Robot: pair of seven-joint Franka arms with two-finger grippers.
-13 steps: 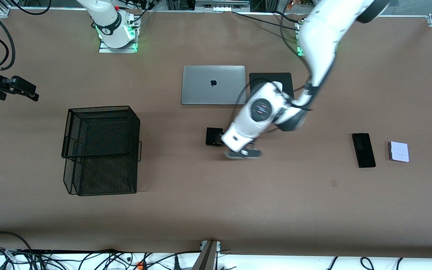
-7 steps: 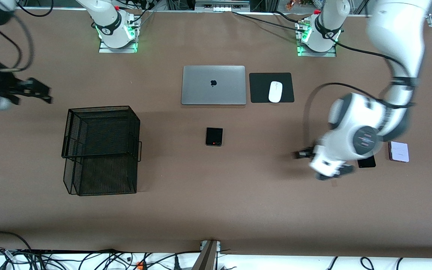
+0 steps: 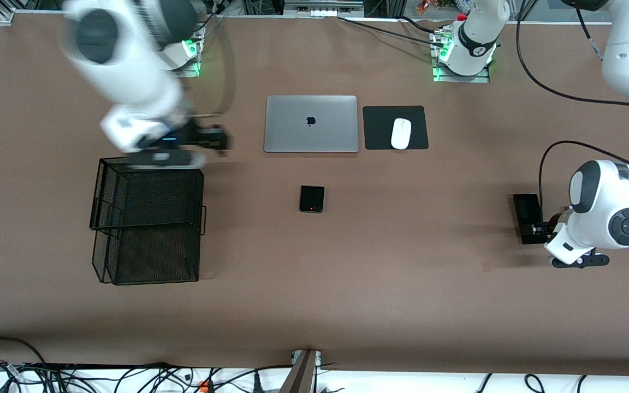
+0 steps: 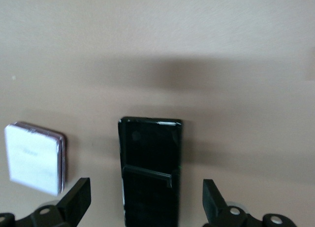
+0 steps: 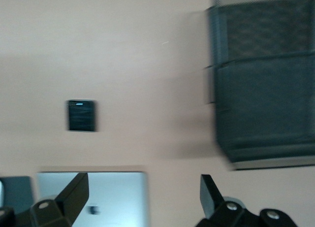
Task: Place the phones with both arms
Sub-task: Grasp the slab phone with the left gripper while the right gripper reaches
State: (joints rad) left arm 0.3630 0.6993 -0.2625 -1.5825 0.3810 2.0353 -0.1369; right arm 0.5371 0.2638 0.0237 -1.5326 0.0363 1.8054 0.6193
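Note:
The long slim black phone (image 3: 526, 210) lies toward the left arm's end of the table. My left gripper (image 3: 538, 229) hangs over its nearer end, open and empty. In the left wrist view the slab (image 4: 150, 163) lies between the spread fingers of my left gripper (image 4: 145, 205), with the lilac-white phone (image 4: 34, 163) beside it. The left arm's hand hides that phone in the front view. The small black phone (image 3: 312, 198) lies mid-table and also shows in the right wrist view (image 5: 81, 115). My right gripper (image 3: 213, 139) is open and empty over the table between basket and laptop.
A black wire basket (image 3: 201, 203) stands toward the right arm's end and also shows in the right wrist view (image 5: 266, 89). A closed silver laptop (image 3: 310, 124), a black mouse pad (image 3: 380, 128) and a white mouse (image 3: 401, 133) lie toward the arm bases.
My left arm has swung from beside the small black phone to over the long black slab. My right arm has swung in from the table's end to beside the basket.

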